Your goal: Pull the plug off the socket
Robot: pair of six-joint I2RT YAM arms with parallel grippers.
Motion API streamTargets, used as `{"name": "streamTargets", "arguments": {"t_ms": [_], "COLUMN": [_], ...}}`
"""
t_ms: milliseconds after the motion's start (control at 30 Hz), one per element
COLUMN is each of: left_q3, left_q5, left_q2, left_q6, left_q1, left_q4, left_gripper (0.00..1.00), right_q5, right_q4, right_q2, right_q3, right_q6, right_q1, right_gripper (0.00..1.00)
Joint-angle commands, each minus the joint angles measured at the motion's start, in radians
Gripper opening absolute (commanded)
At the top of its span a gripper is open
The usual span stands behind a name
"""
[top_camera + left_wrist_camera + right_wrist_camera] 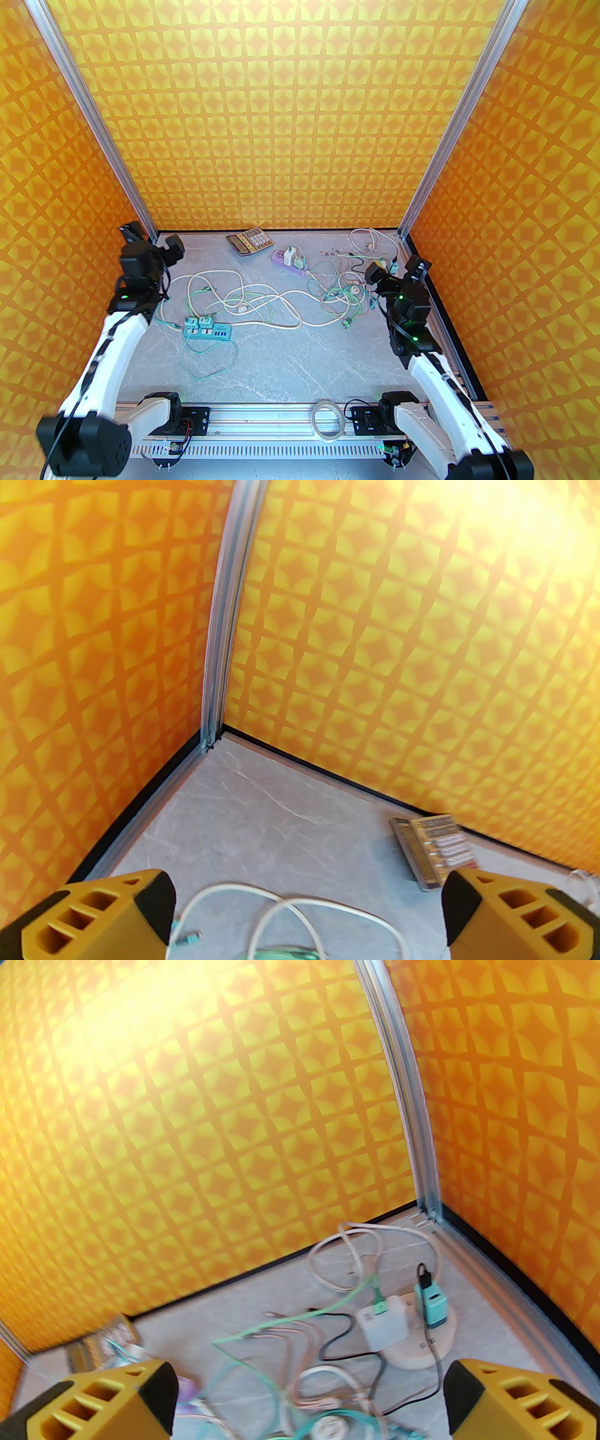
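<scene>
A purple power strip (297, 268) lies on the grey table (300, 365) toward the back wall, with a white charger (291, 256) plugged upright into its top. Just to its left, nearer the wall, lies a calculator (250, 240), which the left wrist view shows blurred (433, 850).

Well apart from the purple power strip, to its left and closer to the arm bases, sits a teal power strip (213, 333). Two teal plugs (190, 322) are seated side by side in it. A long white cable (262, 304) loops over the table between the two strips, and a thin green cable (211, 370) curls from the teal one toward the near edge.

To the right of the purple power strip, by the far right corner, a round beige socket (422, 1339) rests on the table. It carries a white adapter (384, 1325) and a teal adapter (433, 1307) next to each other, both plugged in. A black lead enters the top of the teal adapter and a green lead enters the white one. A tangle of thin cables spreads between this socket and the purple power strip.

The left gripper (152, 239) (304, 916) hangs well to the left of the purple power strip, above the table. Its yellow fingers (98, 916) are spread wide and grasp nothing. The right gripper (396, 269) (309, 1396) hovers to the right of the strip, just short of the round beige socket. Its fingers (520, 1400) are also spread wide and empty.

A tape roll (328, 402) lies on the rail at the near edge, far from the purple power strip
</scene>
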Motion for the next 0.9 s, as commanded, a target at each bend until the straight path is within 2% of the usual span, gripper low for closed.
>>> {"name": "streamTargets", "arguments": {"t_ms": [0, 133, 267, 333, 567, 867], "left_q3": [0.003, -0.053, -0.110, -0.147, -0.257, -0.317], "left_q5": [0.097, 0.186, 0.207, 0.210, 0.215, 0.196], "left_q2": [-0.075, -0.170, -0.220, -0.240, -0.271, -0.220], "left_q6": [-0.080, -0.112, -0.159, -0.171, -0.214, -0.250], "left_q1": [0.003, -0.006, -0.029, -0.047, -0.125, -0.131], "left_q4": [-0.212, -0.199, -0.241, -0.256, -0.326, -0.375], "left_gripper": [0.99, 0.99, 0.99, 0.99, 0.99, 0.99], "right_q5": [-0.091, -0.232, -0.403, -0.442, -0.428, -0.329], "right_q4": [-0.176, -0.269, -0.295, -0.297, -0.345, -0.373], "right_q2": [-0.012, 0.024, 0.099, 0.131, 0.193, 0.344], "right_q3": [0.098, 0.183, 0.231, 0.243, 0.257, 0.322], "right_q6": [0.080, 0.129, 0.171, 0.176, 0.074, -0.073], "right_q1": [0.005, 0.005, 0.009, 0.027, 0.209, 0.536], "right_gripper": [0.98, 0.98, 0.99, 0.98, 0.99, 0.99]}}
